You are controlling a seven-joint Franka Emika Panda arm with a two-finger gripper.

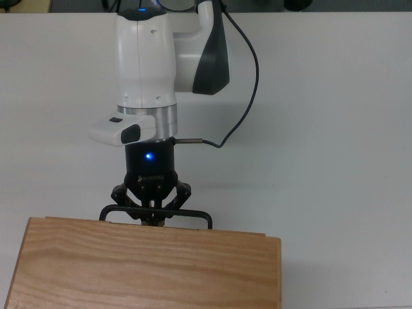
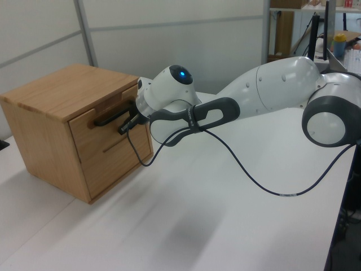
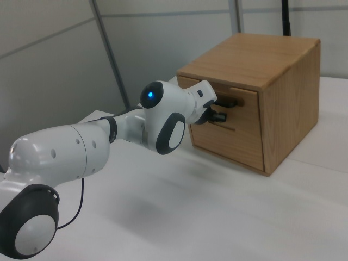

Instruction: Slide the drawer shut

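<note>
Inside the cabinet [image 2: 53,99], flush light-wood drawer [image 2: 104,116], black handle [image 1: 156,212].

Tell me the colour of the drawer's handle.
Black. The handle shows best in the top view, against the white table.

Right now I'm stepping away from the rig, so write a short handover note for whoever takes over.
Gripper: at the long thin black metal bar handle, fingers closed at its middle.
Light wooden drawer: pushed in, front panel about flush with the plain wooden cabinet body; in the top view only the handle sticks out past the cabinet top.
Done: drawer looks shut.
Left: release the handle and back the arm away over the white table.
</note>
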